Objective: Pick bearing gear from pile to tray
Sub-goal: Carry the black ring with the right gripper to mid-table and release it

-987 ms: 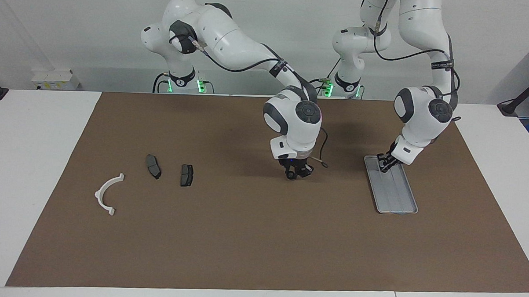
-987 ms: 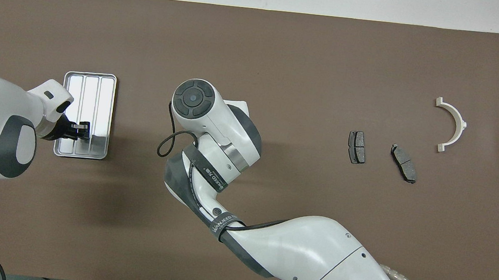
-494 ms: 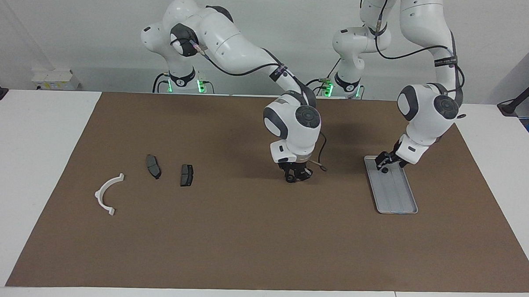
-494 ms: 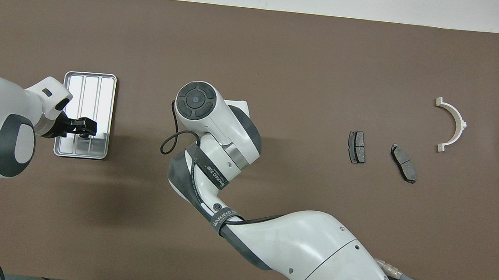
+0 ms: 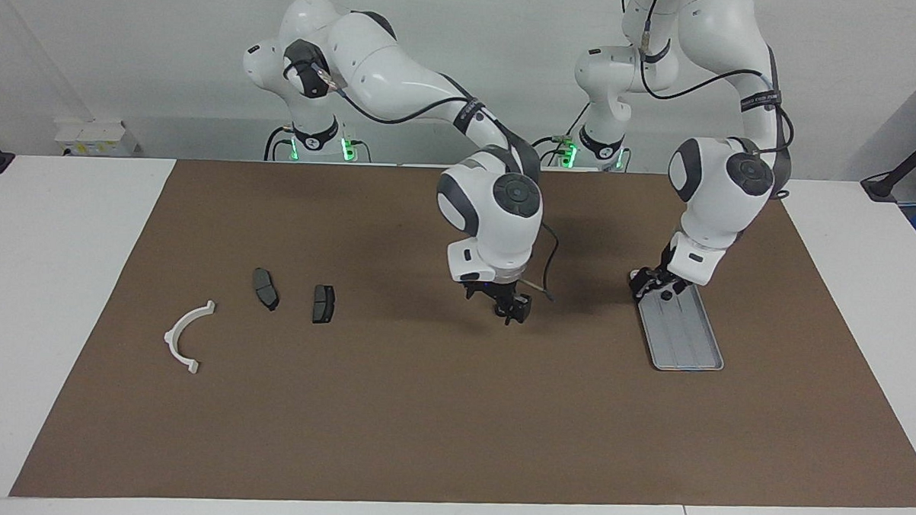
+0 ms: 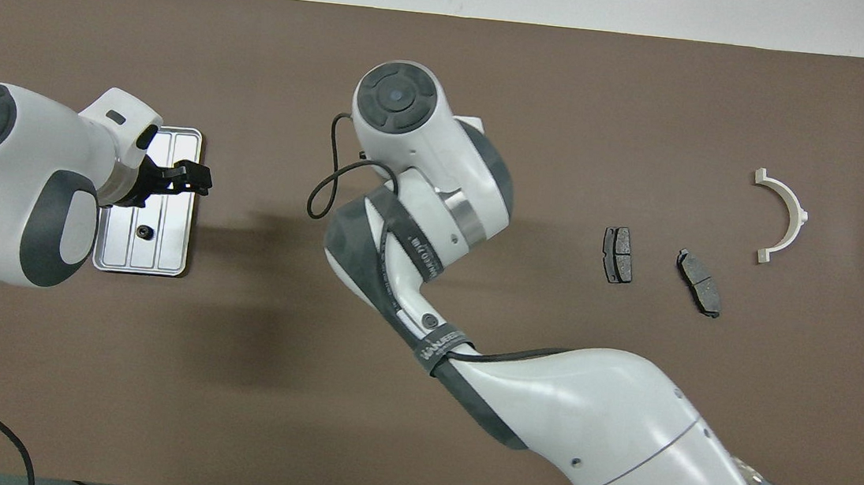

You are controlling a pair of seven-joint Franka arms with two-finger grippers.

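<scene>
The silver tray point(image 5: 691, 342) lies on the brown mat toward the left arm's end; it also shows in the overhead view point(image 6: 166, 249). A tiny black round piece point(image 5: 666, 294) lies in the tray, at its end nearer the robots point(image 6: 142, 231). My left gripper point(image 5: 650, 283) hangs open and empty just above the tray's edge point(image 6: 191, 176). My right gripper point(image 5: 513, 309) hangs open over a black round piece on the mat at mid-table, hidden under its own wrist in the overhead view. The pile lies toward the right arm's end: a white arc point(image 5: 188, 336) and two dark pads point(image 5: 266, 289) point(image 5: 323, 304).
The brown mat point(image 5: 422, 409) covers most of the white table. In the overhead view the white arc point(image 6: 783, 217) and the two pads point(image 6: 618, 255) point(image 6: 699, 282) lie apart from each other. The right arm's forearm point(image 6: 582, 415) spans the mat's near part.
The left gripper has let the black round piece go into the tray, risen and drifted toward the tray's edge. The right gripper has shifted a little toward the pile's end.
</scene>
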